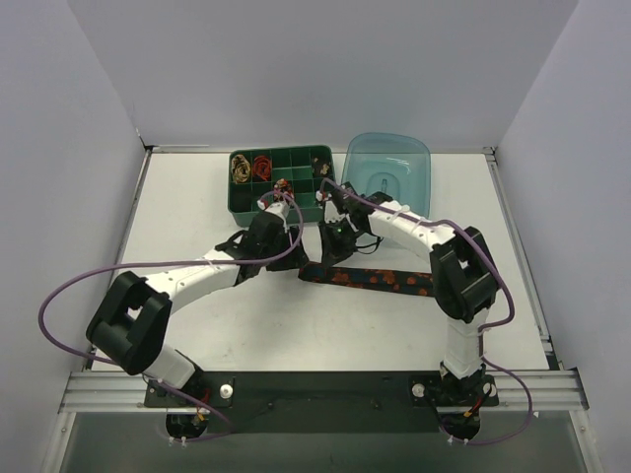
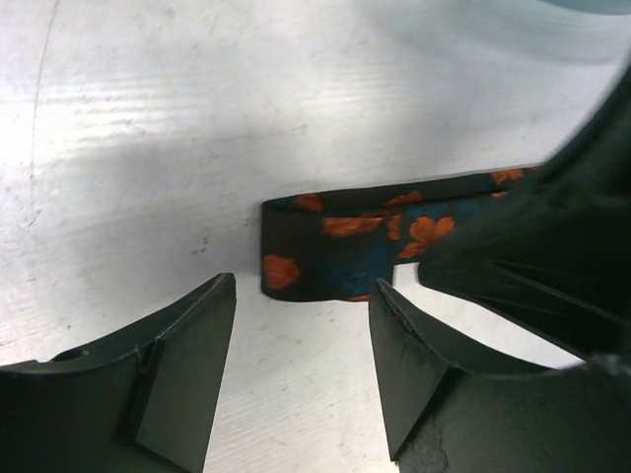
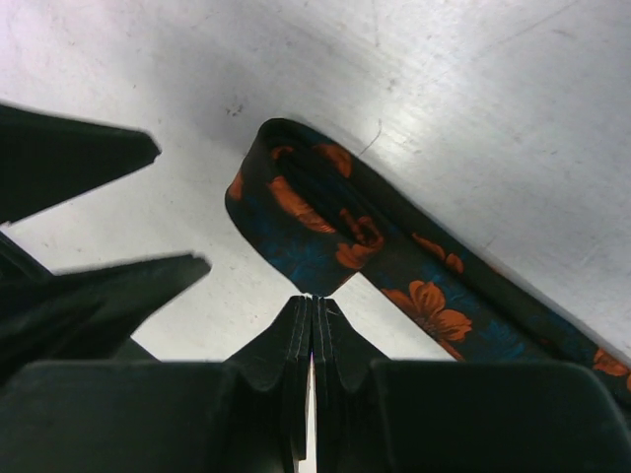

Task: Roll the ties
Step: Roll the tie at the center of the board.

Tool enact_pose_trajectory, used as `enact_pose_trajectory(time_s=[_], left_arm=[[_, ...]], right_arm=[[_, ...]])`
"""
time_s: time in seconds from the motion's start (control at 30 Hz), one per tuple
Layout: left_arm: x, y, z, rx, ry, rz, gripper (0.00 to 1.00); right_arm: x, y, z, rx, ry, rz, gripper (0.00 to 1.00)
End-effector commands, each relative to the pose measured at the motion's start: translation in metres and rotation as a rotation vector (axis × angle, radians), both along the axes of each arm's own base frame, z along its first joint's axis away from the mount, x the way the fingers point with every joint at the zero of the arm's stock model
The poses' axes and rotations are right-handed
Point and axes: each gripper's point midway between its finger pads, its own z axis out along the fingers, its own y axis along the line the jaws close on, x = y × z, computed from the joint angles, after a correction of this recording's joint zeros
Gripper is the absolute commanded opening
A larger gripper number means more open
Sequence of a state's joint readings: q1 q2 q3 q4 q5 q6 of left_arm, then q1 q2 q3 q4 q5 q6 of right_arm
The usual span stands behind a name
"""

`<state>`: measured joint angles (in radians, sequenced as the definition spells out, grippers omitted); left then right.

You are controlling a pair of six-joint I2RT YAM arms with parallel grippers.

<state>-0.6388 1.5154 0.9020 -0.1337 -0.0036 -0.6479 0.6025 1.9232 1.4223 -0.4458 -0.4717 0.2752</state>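
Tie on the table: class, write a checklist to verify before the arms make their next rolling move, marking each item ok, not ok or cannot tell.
1. Left gripper open: ok.
2. Tie end folded over: ok.
3. Right gripper pinching the tie: cannot tell; shut at its edge.
4. Rest of tie flat on table: ok.
5. Tray has a free compartment: ok.

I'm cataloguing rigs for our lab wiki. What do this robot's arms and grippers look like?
The left arm and right arm have white links and bulky black joint housings. A purple cable loops along each. The left gripper and right gripper are matte black, with two flat wedge-shaped fingers tapering toward the tips. No markings show.
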Motion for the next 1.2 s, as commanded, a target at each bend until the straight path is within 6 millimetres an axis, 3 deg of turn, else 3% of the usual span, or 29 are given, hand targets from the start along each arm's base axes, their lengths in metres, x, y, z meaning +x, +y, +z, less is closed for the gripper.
enact_pose_trajectory(time_s=[0.0, 0.13, 0.43, 0.67, 1.03, 1.17], left_arm=[[0.001, -0.002, -0.002, -0.143, 0.007, 0.0, 0.67], [0.007, -0.002, -0.007, -0.257, 0.009, 0.01, 0.7], [0.007, -0.016, -0.024, -0.334, 0.02, -0.042, 0.72], [0.006, -0.017, -0.038, -0.339, 0.043, -0.039, 0.72], [0.006, -0.022, -0.05, -0.381, 0.024, -0.054, 0.71], [0.009, -0.023, -0.054, -0.404, -0.002, -0.053, 0.66]], right_arm=[[-0.017, 0.001, 0.02, 0.008, -0.006, 0.042, 0.0], [-0.024, 0.0, 0.005, -0.025, 0.017, 0.057, 0.0], [0.001, -0.005, -0.02, -0.105, 0.0, 0.032, 0.0], [0.005, -0.011, -0.041, -0.138, 0.032, 0.02, 0.0], [0.009, -0.008, -0.052, -0.138, 0.044, 0.011, 0.0], [0.007, -0.008, -0.057, -0.134, 0.057, 0.016, 0.0]])
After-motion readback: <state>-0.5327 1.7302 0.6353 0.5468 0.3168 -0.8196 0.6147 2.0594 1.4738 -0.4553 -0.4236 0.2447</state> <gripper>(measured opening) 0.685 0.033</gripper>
